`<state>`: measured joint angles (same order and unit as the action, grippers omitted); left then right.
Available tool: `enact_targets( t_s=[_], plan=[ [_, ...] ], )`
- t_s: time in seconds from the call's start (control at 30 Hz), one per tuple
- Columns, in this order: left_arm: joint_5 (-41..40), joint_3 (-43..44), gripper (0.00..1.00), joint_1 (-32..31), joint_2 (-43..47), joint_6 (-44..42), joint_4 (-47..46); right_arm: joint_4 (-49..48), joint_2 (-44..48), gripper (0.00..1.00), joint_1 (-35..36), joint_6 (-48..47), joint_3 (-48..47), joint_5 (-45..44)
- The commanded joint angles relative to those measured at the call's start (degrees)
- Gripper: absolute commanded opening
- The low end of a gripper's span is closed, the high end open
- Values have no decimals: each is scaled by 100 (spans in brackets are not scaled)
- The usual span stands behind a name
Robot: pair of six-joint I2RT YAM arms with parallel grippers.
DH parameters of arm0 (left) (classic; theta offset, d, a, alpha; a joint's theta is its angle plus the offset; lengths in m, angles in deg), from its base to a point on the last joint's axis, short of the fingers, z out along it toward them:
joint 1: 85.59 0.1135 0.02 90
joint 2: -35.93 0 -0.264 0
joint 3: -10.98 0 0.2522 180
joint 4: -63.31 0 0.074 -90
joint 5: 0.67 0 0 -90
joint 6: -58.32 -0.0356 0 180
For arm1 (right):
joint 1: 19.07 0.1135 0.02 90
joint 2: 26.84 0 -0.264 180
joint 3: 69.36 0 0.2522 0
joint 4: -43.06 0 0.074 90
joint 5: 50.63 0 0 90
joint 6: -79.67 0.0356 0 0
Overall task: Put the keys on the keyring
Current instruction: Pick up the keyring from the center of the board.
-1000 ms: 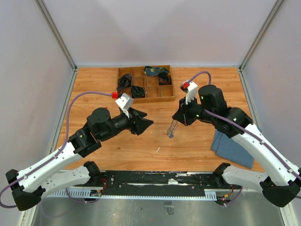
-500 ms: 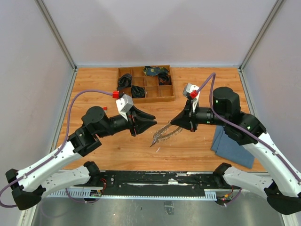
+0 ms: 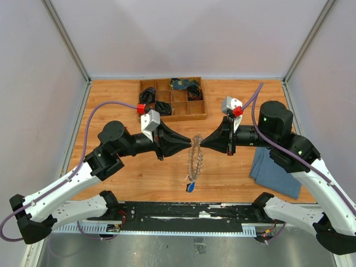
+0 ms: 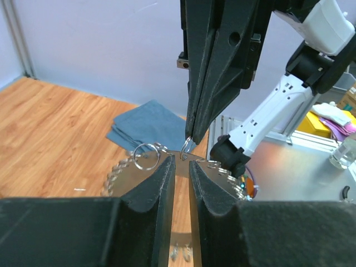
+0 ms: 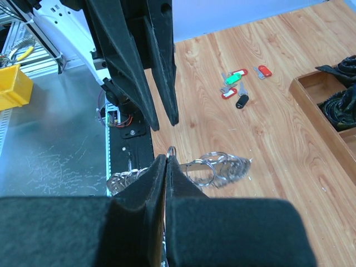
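The keyring, a metal ring bristling with small silver loops, hangs in the air between both grippers, with a blue-headed key dangling at its bottom. My right gripper is shut on a small loop of the keyring, seen at its tips. My left gripper faces it from the left. Its jaws stand a narrow gap apart at the ring's edge, and its tips are close to the right gripper's. The loose keys, red, green and black, lie on the table; the top view does not show them.
A wooden compartment tray with dark items stands at the back centre and also shows in the right wrist view. A folded blue cloth lies at the right under the right arm. The black base rail runs along the near edge.
The right gripper has swung the keyring up to hang upright at centre. The left gripper has moved right until its tips meet the ring.
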<state>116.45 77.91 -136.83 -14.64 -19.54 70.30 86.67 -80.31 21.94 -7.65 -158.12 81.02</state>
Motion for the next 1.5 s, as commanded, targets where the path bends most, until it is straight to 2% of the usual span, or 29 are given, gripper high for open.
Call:
enact_targets(
  t_s=[0.0, 0.93, 1.1, 1.47],
  plan=[
    [451, 107, 22, -52, -51, 52, -388, -404, 65, 1, 98, 56, -259, 283],
    [772, 89, 33, -147, -399, 245, -852, -733, 21, 1, 125, 251, -153, 482],
    [680, 71, 38, -149, -437, 240, -860, -753, 26, 1, 135, 251, -140, 513],
    [295, 3, 35, -149, -164, 124, -674, -657, 82, 0, 137, 148, -115, 399]
  ],
)
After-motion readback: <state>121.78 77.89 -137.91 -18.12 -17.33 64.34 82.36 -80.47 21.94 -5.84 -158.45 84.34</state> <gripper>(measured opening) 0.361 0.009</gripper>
